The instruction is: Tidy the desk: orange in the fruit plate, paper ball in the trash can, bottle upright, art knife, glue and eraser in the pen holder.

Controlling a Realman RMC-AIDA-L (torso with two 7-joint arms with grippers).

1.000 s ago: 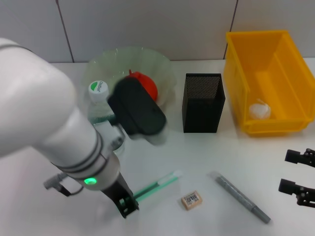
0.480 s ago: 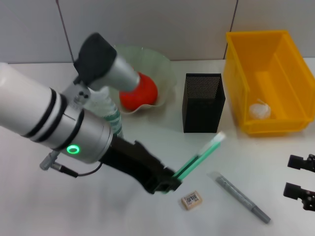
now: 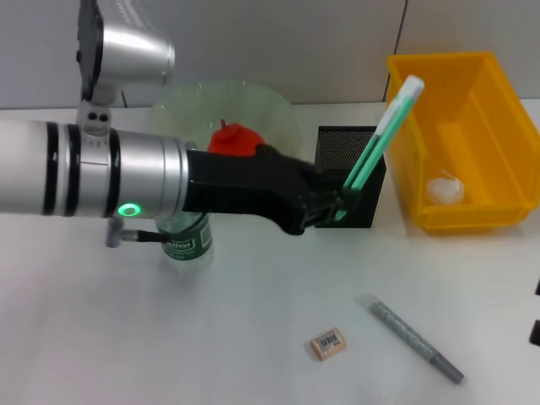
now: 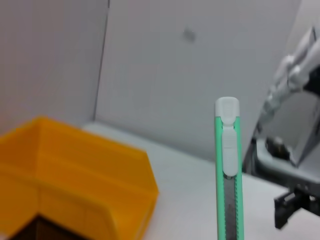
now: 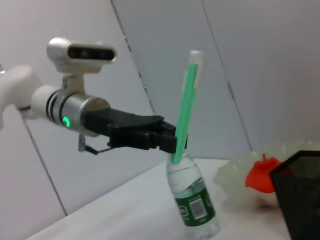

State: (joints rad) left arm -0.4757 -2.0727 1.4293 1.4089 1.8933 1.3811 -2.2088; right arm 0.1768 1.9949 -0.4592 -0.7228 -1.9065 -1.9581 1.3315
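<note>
My left gripper (image 3: pixel 337 205) is shut on the lower end of the green art knife (image 3: pixel 380 139), holding it steeply tilted in front of the black mesh pen holder (image 3: pixel 350 173). Its white tip reaches above the holder's rim. The right wrist view shows the same grip (image 5: pixel 170 140) on the knife (image 5: pixel 186 100). The orange (image 3: pixel 232 139) lies in the pale fruit plate (image 3: pixel 278 114). The bottle (image 3: pixel 187 239) stands upright, half hidden by my arm. The eraser (image 3: pixel 328 343) and the grey glue stick (image 3: pixel 413 339) lie on the table. The paper ball (image 3: pixel 445 187) sits in the yellow trash can (image 3: pixel 405 126). My right gripper (image 3: pixel 537 310) stands open at the right edge.
My left forearm spans the desk from the left, covering the plate's front and the bottle's top. The trash can stands close to the right of the pen holder. The table's front left holds nothing but bare white surface.
My left arm lifted the art knife off the table and swung it right and up to the pen holder. The right gripper drew back toward the right edge.
</note>
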